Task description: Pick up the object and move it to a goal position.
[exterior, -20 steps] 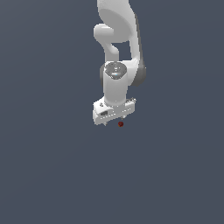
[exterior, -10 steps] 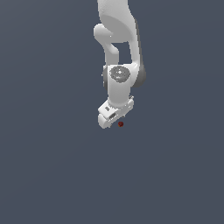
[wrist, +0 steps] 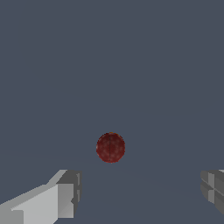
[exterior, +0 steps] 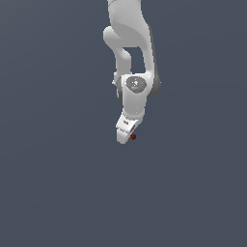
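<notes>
The object [wrist: 110, 148] is a small dark red ball lying on the flat grey ground. In the exterior view the object [exterior: 133, 137] peeks out just to the right of the white hand's lower end. My gripper [wrist: 140, 192] is open, its two grey fingertips [wrist: 68, 192] spread wide with the ball beyond the gap between them and touching neither. In the exterior view the gripper [exterior: 124, 137] hangs from the white arm, its fingers hidden behind the hand's body.
The white arm [exterior: 130, 58] comes down from the upper edge of the exterior view. Plain dark grey ground [exterior: 58, 183] surrounds it, with nothing else on it.
The hand has rotated about its vertical axis, from broadside to nearly edge-on in the exterior view. The red ball has stayed in place.
</notes>
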### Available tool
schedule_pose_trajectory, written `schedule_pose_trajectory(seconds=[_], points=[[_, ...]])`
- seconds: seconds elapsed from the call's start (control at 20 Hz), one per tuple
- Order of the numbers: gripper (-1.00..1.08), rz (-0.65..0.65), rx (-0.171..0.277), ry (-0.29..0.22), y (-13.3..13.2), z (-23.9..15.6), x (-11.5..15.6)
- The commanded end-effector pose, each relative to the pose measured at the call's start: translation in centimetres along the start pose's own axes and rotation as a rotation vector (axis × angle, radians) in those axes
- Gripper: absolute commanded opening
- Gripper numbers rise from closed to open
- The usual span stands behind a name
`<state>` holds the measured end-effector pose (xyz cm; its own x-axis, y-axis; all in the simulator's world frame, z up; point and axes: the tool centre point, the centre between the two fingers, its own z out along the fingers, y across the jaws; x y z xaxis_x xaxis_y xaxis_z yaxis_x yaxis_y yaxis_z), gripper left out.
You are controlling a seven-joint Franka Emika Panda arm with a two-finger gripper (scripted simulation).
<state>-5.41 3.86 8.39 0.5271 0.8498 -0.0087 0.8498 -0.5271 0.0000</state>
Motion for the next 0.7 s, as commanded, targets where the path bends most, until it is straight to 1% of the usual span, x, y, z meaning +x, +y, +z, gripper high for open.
schedule_pose_trajectory(seconds=[0.0,0.35,0.65], points=[[1.00,-0.074,-0.001,0.002,-0.5,0.5,0.1],[1.00,-0.217,-0.001,0.006,-1.6,1.3,0.3],[1.00,-0.275,-0.001,0.008,-2.1,1.6,0.4]])
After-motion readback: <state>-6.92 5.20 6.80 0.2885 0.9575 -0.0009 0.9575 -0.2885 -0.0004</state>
